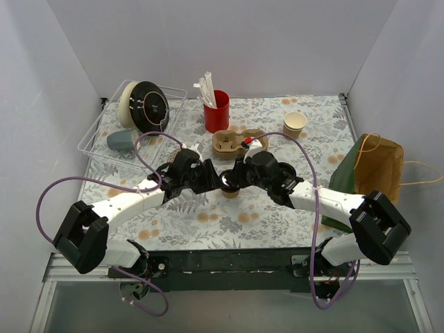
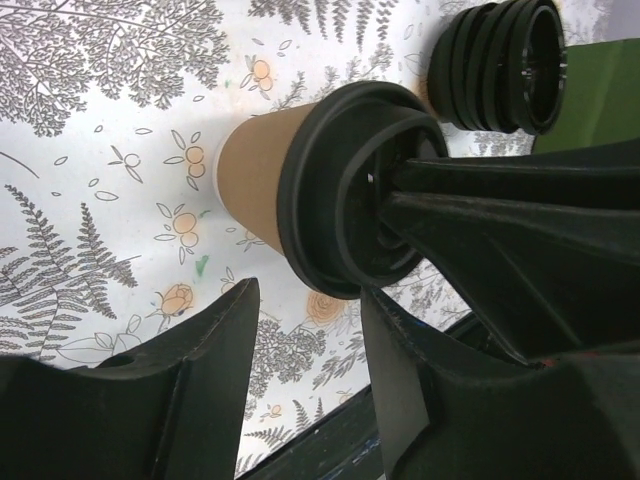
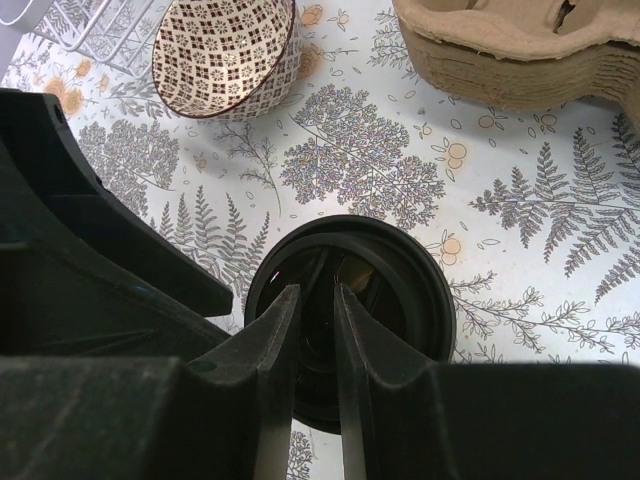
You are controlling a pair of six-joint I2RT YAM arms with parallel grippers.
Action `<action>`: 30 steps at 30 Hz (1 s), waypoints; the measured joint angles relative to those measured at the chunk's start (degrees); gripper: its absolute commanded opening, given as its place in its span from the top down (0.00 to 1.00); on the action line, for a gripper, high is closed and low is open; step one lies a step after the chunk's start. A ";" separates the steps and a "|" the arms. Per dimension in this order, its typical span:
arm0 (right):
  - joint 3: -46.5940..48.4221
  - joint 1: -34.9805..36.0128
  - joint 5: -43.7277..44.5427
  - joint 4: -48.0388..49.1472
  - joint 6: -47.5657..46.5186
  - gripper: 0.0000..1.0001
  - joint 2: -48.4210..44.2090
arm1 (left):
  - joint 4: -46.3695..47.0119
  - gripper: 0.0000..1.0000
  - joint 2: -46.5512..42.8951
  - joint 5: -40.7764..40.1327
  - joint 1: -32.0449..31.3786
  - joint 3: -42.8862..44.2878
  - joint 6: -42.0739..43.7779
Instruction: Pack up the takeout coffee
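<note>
The takeout coffee (image 1: 227, 187) is a brown kraft cup (image 2: 255, 180) with a black lid (image 3: 400, 290), standing mid-table between both arms. My right gripper (image 1: 234, 179) is over it. Its fingertips (image 3: 283, 310) stand a narrow gap apart and rest in the lid's recess, with nothing seen between them. From the left wrist view those fingers (image 2: 470, 215) press onto the lid (image 2: 320, 200). My left gripper (image 2: 308, 295) is open beside the cup. The cup lies just beyond its tips, and only tablecloth shows between its fingers (image 2: 215, 360).
A pulp cup carrier (image 1: 232, 141) sits just behind the cup, with a red cup of stirrers (image 1: 216, 111) and a tan lidless cup (image 1: 294, 124) farther back. A brown paper bag (image 1: 378, 170) stands right. A white wire dish rack with plates and a grey mug (image 1: 121, 141) sits left. A lid stack (image 2: 510, 65) and a bowl (image 3: 225, 55) are close.
</note>
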 measured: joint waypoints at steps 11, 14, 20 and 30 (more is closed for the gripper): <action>-0.28 -0.02 0.00 0.44 0.96 0.72 -0.04 | 0.28 0.58 2.32 -0.17 -0.02 -0.20 -0.44; -0.39 -0.02 0.02 0.59 1.05 0.72 -0.04 | 0.90 0.60 2.93 0.09 -0.02 -0.28 -0.90; -1.07 -0.04 0.26 1.77 1.29 0.72 -0.04 | 4.59 0.61 2.64 0.15 -0.07 -3.02 -3.39; -2.16 -0.07 0.81 3.80 2.14 0.73 -0.02 | 7.48 0.49 2.47 -0.57 -0.28 -4.76 -5.46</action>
